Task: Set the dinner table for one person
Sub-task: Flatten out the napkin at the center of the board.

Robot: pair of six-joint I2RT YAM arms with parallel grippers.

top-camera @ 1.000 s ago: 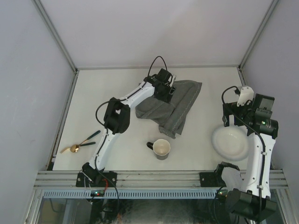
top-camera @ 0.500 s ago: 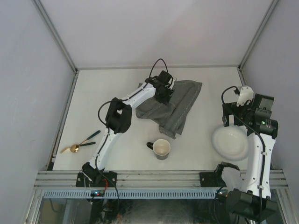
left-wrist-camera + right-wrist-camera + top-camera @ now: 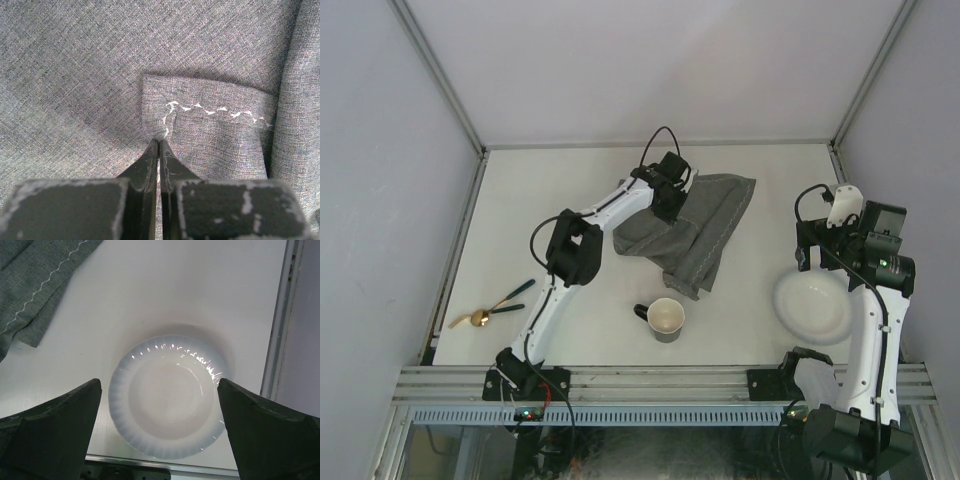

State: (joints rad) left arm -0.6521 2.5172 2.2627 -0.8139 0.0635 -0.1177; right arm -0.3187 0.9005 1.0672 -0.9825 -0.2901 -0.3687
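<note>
On the off-white dinner table (image 3: 535,195) a crumpled grey cloth mat (image 3: 705,235) with white stitching lies at the back centre. My left gripper (image 3: 672,205) rests on its left part. In the left wrist view the mat (image 3: 75,75) fills the frame and the gripper (image 3: 159,142) is shut, its tips pinching the cloth at a folded hem. A white plate (image 3: 812,308) sits at the right front. My right gripper (image 3: 817,258) hovers above it, open, with the plate (image 3: 167,397) between and below the wide-apart fingers.
A dark mug (image 3: 665,318) with a pale inside stands at the front centre. A gold spoon (image 3: 480,318) and a green-handled utensil (image 3: 515,291) lie at the front left. Aluminium rails (image 3: 460,250) edge the table; the mat's corner (image 3: 30,285) shows top left in the right wrist view.
The left gripper has closed on the mat, and the cloth's edges have shifted slightly to the right. The right arm has not moved.
</note>
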